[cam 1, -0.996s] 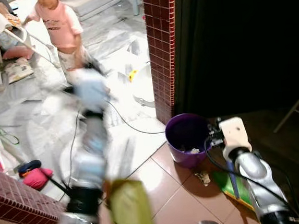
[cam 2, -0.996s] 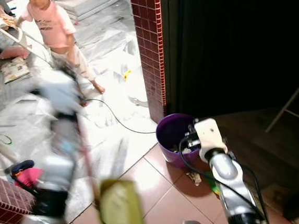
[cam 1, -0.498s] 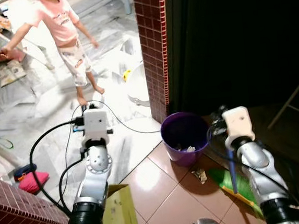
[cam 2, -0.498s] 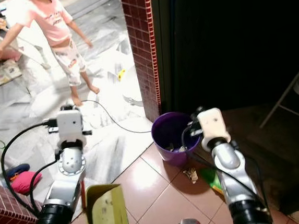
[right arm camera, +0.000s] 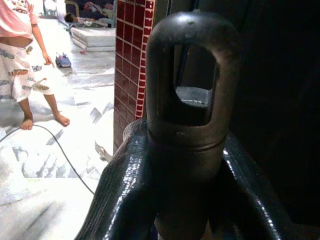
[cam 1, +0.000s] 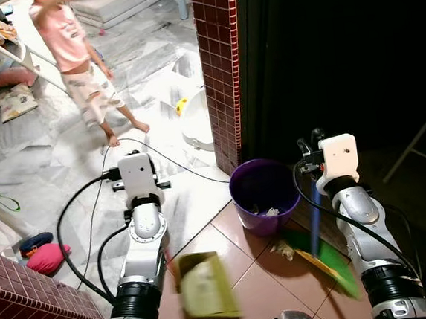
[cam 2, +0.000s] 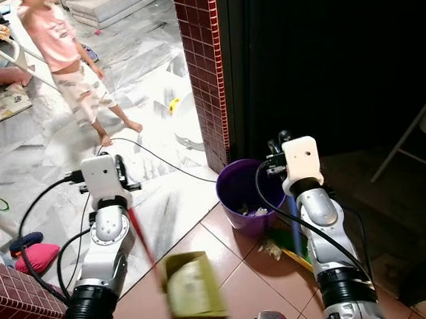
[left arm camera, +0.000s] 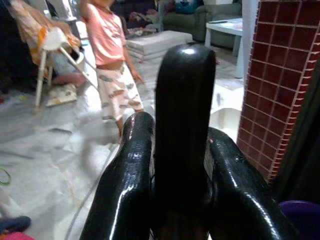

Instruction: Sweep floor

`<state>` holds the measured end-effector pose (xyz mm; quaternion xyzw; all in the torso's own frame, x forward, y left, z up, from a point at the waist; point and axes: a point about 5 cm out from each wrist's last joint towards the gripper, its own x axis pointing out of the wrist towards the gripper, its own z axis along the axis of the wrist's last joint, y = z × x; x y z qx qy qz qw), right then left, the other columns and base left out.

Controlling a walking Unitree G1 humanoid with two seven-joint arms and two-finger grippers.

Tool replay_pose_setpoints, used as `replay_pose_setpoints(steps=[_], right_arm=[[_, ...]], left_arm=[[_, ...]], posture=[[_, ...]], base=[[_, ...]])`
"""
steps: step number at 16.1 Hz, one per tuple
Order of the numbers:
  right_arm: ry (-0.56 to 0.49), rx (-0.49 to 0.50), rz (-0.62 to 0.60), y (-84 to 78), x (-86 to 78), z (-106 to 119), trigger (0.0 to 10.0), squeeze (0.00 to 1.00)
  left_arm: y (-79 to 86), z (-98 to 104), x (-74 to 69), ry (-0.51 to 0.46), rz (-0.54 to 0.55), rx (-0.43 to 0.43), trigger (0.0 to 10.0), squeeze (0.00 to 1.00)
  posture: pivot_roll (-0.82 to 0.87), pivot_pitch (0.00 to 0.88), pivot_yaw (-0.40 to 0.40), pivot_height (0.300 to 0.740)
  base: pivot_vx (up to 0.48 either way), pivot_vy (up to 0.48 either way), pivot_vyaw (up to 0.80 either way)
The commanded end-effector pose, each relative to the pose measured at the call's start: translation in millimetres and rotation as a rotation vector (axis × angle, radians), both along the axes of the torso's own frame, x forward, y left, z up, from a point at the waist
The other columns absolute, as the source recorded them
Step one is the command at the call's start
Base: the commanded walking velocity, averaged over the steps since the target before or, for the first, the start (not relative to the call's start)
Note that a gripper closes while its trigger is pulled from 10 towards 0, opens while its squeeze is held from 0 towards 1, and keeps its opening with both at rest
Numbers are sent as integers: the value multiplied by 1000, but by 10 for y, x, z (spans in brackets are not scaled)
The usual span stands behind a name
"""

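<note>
My left gripper (left arm camera: 181,131) is shut on the black tip of a red-handled dustpan handle (cam 2: 144,242). The yellow-green dustpan (cam 1: 205,287) hangs blurred over the brown tiles at the bottom centre. My right gripper (right arm camera: 186,146) is shut on the looped end of a broom handle (cam 1: 315,218), which is blue. Its green broom head (cam 1: 324,258) rests on the tiles just right of a purple bucket (cam 1: 265,196). A small scrap of litter (cam 1: 284,250) lies between the bucket and the broom head. More scraps sit inside the bucket.
A red brick pillar (cam 1: 220,69) rises behind the bucket, with a dark room to its right. A person in a pink shirt (cam 1: 69,52) stands on the marble floor, near a black cable (cam 1: 176,166). A low brick wall (cam 1: 23,295) is at the bottom left.
The left arm swung down from a blurred raised pose and steadied. The dustpan has shifted right toward the bucket. The broom head stays beside the bucket. The person leaned left.
</note>
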<state>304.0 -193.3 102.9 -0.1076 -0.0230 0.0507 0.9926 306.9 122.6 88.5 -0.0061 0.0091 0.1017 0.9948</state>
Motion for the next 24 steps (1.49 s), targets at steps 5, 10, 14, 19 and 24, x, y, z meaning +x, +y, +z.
replay_pose_setpoints(steps=[5, 10, 14, 19, 24], right_arm=[[-66, -2, 62, 87, 42, 132, 10000, 0], [-58, 95, 194, 255, 11, 153, 10000, 0], [30, 215, 361, 402, -72, 114, 10000, 0], [98, 226, 432, 390, -138, 61, 10000, 0], [55, 120, 328, 242, -90, 111, 10000, 0]], left_arm=[[34, 109, 58, -20, -14, -25, 10000, 0], [24, 86, 51, -5, -22, -36, 10000, 0], [10, 62, 47, 11, -27, -21, 10000, 0], [-10, 18, 54, 51, -25, -19, 10000, 0], [70, 16, 44, 59, 54, 39, 10000, 0]], posture=[[-157, 0, 113, 740], [-157, 0, 114, 740], [-160, 0, 115, 740], [-163, 0, 114, 740], [-166, 0, 108, 740]], base=[[0, 0, 0], [0, 0, 0], [0, 0, 0], [0, 0, 0], [0, 0, 0]])
